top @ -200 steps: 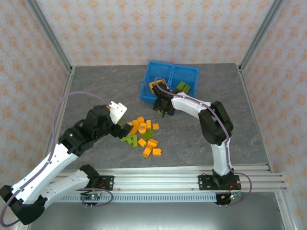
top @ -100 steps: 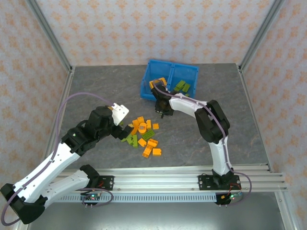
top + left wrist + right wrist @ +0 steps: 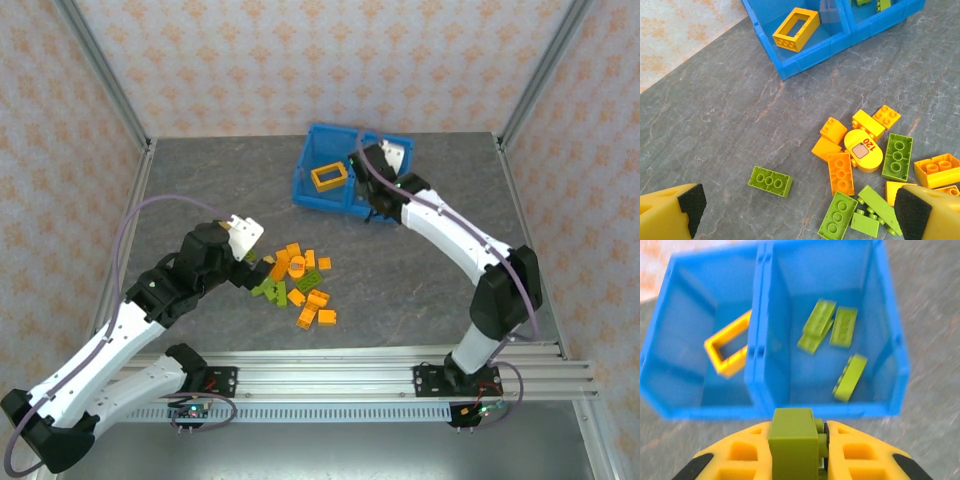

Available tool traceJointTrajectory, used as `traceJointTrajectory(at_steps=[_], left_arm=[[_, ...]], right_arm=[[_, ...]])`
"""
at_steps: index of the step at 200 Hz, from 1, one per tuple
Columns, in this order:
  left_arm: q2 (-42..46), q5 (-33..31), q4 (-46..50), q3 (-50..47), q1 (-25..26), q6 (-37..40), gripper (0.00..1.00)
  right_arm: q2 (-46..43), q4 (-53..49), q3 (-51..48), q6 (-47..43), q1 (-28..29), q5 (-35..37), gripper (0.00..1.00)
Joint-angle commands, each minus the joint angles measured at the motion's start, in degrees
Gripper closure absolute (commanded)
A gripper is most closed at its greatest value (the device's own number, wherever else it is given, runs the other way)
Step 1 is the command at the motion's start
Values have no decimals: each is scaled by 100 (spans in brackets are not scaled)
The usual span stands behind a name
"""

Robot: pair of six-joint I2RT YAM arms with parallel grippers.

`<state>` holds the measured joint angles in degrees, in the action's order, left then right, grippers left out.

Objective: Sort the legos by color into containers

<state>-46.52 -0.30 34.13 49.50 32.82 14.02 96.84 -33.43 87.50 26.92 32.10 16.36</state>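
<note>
One green brick (image 3: 792,440) sits clamped in the right fingers (image 3: 855,442) just short of the bin (image 3: 886,315), facing its green compartment, likely for dropping there; left fingers (image 3: 670,220) gape empty above the loose pile (image 3: 841,172).

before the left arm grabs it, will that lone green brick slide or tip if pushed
The lone green brick lies flat, studs down, so it would probably slide rather than tip. It looks like hard moulded plastic: likely stiff and light. Its straight sides should suit the fingers.
</note>
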Motion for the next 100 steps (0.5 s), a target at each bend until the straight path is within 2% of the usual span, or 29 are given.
traceJointTrajectory(at_steps=[1, 48, 100], left_arm=[[57, -38, -179, -19, -108, -21, 0], [27, -9, -109, 51, -231, -65, 0], [119, -23, -130, -43, -236, -75, 0]], right_arm=[[726, -234, 560, -539, -413, 354, 79], [2387, -740, 2022, -364, -916, -416, 76], [2742, -881, 2157, -166, -978, -801, 66]])
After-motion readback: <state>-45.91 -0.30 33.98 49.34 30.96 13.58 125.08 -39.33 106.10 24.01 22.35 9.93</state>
